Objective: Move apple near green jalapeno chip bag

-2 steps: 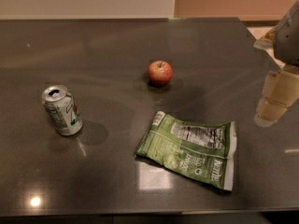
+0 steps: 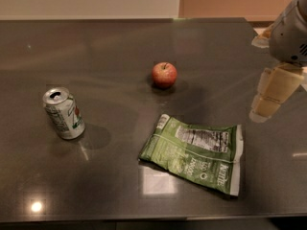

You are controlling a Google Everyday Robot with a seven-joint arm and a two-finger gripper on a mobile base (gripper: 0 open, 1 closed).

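The apple [image 2: 164, 74] is small, round and red and stands upright near the middle of the dark table [image 2: 96, 47]. The green jalapeno chip bag [image 2: 194, 153] lies flat in front of it and a little to the right, label side up, with a clear gap between the two. My gripper [image 2: 262, 113] hangs at the right edge of the view, pointing down above the table. It is well to the right of the apple and just beyond the bag's upper right corner. It holds nothing that I can see.
A silver-green soda can [image 2: 63, 112] stands opened at the left of the table. The table's far edge meets a pale wall, and its right edge runs just behind my arm [image 2: 290, 30].
My gripper has shifted slightly to the left, toward the bag and apple. The apple, bag and can have not moved.
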